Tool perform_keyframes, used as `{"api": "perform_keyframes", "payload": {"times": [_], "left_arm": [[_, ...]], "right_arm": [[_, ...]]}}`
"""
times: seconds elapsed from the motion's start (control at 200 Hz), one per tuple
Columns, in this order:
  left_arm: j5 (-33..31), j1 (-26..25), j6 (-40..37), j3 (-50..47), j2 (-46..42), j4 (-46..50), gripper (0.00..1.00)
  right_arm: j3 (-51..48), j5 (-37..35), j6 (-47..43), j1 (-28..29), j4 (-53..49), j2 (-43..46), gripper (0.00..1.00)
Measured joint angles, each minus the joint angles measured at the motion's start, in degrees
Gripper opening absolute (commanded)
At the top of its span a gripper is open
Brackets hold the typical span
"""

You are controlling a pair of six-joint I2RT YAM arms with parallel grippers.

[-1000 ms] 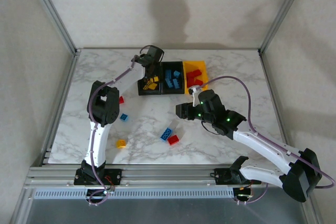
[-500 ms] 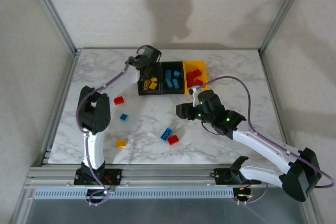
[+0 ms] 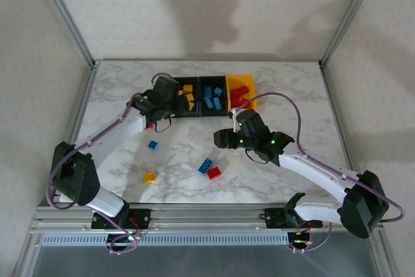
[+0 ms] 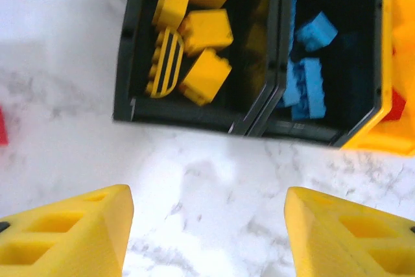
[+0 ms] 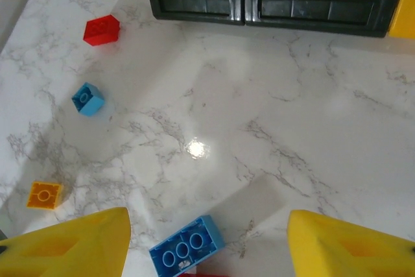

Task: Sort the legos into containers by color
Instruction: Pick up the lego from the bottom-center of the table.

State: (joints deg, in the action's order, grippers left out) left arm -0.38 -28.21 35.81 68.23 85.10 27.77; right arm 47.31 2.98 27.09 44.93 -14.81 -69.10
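Yellow fingers (image 4: 65,231) parted and empty, we are hovering our left gripper (image 4: 207,225) before joined black and orange plastic bins (image 4: 185,115) (colour-sorted bricks (image 4: 206,30) inside), our right gripper (image 5: 207,238) above loose studded plastic bricks (image 5: 187,246) on marble (image 5: 292,128).

On my table (image 3: 292,89): containers, three; black bins (image 4: 123,63) (image 4: 305,129), two; yellow-orange bin (image 3: 253,98), one; loose red legos (image 5: 102,29) (image 3: 214,173), two; loose blue legos (image 5: 87,98) (image 5: 187,246), two; loose yellow lego (image 5: 44,194), one.

The containers (image 3: 211,113) stand in a row far back on the table (image 3: 311,95), loose legos (image 3: 205,165) scattered before them.
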Motion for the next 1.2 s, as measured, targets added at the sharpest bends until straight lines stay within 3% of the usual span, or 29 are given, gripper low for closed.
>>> {"api": "perform_keyframes", "payload": {"times": [0.391,0.556,0.801,1.202], "left_arm": [[3.8,-0.1,5.2,-20.4,-18.7,-1.0,0.73],[5.1,-0.1,8.6,-26.0,-25.2,-0.5,0.76],[5.4,-0.1,10.6,-27.7,-30.3,2.0,0.78],[5.3,0.2,11.0,-28.3,-30.7,2.3,0.78]], "right_arm": [[-1.4,-0.5,-8.0,6.7,1.5,-5.7,0.78],[-1.1,-5.0,-11.4,12.3,2.3,-12.7,0.8],[1.1,-10.2,-14.8,16.4,1.9,-22.3,0.8],[6.1,-12.1,-17.6,18.6,1.7,-27.8,0.8]]}}
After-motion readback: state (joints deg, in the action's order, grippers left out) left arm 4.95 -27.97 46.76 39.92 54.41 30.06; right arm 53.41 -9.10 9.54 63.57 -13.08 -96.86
